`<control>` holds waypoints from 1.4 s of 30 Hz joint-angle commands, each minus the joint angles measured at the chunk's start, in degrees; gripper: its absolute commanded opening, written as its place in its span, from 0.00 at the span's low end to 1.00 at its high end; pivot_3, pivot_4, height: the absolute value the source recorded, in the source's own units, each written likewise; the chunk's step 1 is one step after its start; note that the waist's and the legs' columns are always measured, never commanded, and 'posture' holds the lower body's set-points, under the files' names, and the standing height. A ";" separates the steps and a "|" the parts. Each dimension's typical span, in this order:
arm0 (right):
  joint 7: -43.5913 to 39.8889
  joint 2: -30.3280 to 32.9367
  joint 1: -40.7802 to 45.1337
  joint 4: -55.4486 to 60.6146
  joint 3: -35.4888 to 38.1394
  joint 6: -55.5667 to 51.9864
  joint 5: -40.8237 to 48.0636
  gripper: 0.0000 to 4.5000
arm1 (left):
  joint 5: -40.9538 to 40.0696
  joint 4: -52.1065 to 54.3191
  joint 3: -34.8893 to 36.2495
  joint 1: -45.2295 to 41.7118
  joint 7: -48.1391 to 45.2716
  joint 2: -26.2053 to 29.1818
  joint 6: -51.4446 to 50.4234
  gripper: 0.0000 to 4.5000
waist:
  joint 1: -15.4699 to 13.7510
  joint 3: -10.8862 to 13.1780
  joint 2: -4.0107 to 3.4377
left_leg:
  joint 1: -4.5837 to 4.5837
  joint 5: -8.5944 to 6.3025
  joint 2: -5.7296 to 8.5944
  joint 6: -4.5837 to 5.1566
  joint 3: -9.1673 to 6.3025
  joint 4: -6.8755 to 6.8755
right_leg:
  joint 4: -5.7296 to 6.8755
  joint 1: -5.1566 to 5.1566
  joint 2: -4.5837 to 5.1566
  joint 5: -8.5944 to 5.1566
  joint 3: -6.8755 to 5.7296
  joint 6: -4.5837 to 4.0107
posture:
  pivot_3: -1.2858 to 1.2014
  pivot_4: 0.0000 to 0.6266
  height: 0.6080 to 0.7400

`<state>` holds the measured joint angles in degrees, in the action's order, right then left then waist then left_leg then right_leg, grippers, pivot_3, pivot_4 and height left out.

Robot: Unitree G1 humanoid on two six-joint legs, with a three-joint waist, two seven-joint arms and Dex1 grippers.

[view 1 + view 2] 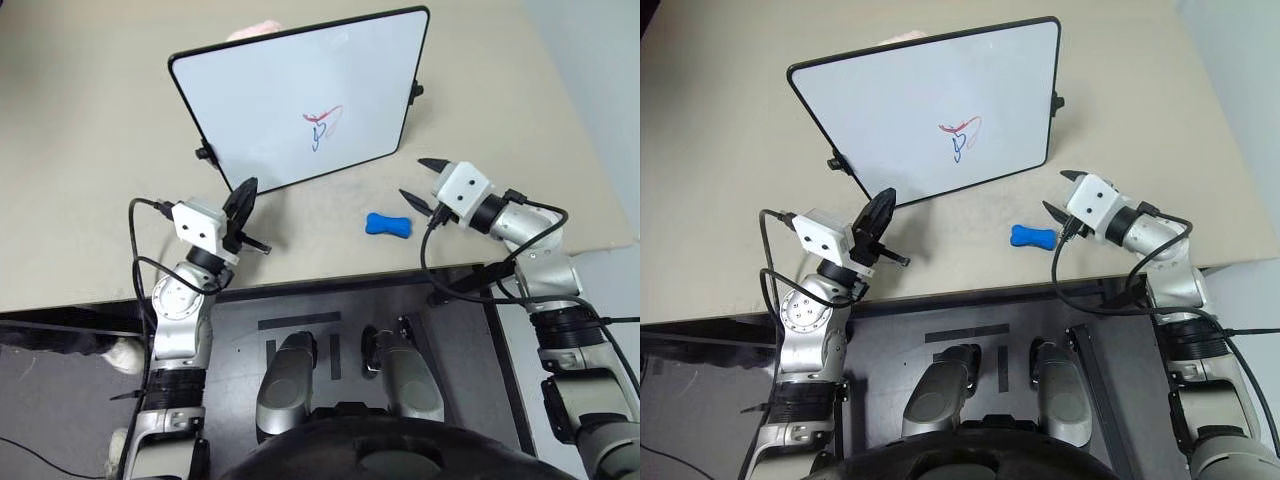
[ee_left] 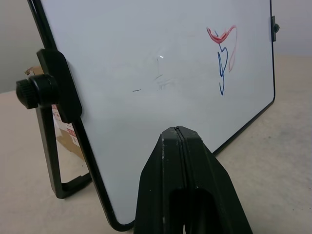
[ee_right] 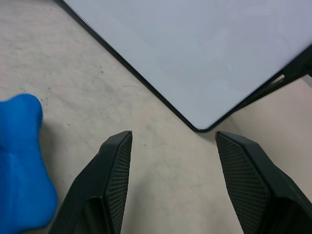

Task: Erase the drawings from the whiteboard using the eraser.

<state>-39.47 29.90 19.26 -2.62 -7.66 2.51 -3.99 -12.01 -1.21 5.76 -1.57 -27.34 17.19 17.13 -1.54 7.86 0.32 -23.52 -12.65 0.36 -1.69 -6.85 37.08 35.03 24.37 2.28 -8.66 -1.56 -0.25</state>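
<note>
The whiteboard (image 1: 280, 100) stands tilted on the beige table, black-framed, with the drawings (image 1: 322, 124) near its middle: a red loop over a blue squiggle. On the table in front of the board's right corner lies the blue bone-shaped eraser (image 1: 388, 224). My right gripper (image 1: 424, 180) hovers open just right of the eraser, empty, pointing toward the board's lower right corner (image 3: 197, 127). My left gripper (image 1: 242, 196) is shut and empty, its tip close to the board's lower left edge (image 2: 105, 209).
The beige table (image 1: 90, 170) stretches left and right of the board, its front edge close to my arms. A black knob and stand leg (image 2: 41, 92) stick out at the board's left side. Something pink (image 1: 255, 31) peeks from behind the board's top.
</note>
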 commanded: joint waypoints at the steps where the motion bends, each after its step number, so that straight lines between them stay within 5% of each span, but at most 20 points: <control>1: 0.15 -0.27 1.21 -0.61 0.05 1.81 0.33 0.64 | -0.43 1.93 0.79 -1.03 0.15 0.63 0.19 0.00 | 0.00 0.00 0.00 | 0.00 -0.01 0.00 -0.04 0.00 0.00 | 0.01 0.00 0.00 0.01 0.00 -0.01 | 0.52 0.24 1.00; 13: -4.22 1.48 3.91 0.20 0.83 1.40 2.97 0.64 | 0.56 0.80 0.00 -2.18 0.96 -0.54 1.34 0.00 | -0.01 0.01 -0.01 | -0.02 0.04 0.00 -0.05 0.00 0.01 | -0.03 0.00 0.00 0.08 0.00 -0.06 | 0.52 0.24 1.00; 26: -19.68 8.66 -2.95 15.06 0.57 -16.80 18.47 0.64 | 0.71 1.17 -0.90 -0.33 0.81 -1.81 1.75 0.00 | 0.04 0.01 -0.01 | -0.13 0.13 0.01 0.03 0.06 0.02 | -0.05 0.00 -0.03 -0.01 0.00 0.08 | 0.52 0.24 1.00; 42: -20.24 6.30 -0.45 9.73 -4.96 -16.74 14.99 0.64 | 0.78 4.34 -1.92 3.13 1.91 -2.95 1.26 0.00 | 0.06 0.01 -0.01 | -0.10 0.29 0.00 0.15 0.03 0.02 | 0.00 0.00 -0.09 -0.34 0.05 0.62 | 0.52 0.24 1.00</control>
<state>-59.49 36.12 17.48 6.87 -12.76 -15.59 11.42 -11.15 0.25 3.83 1.49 -25.83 14.41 17.71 -1.47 7.87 0.31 -23.63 -12.36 0.36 -1.54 -6.82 37.10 35.03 24.36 2.18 -8.97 -1.51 0.34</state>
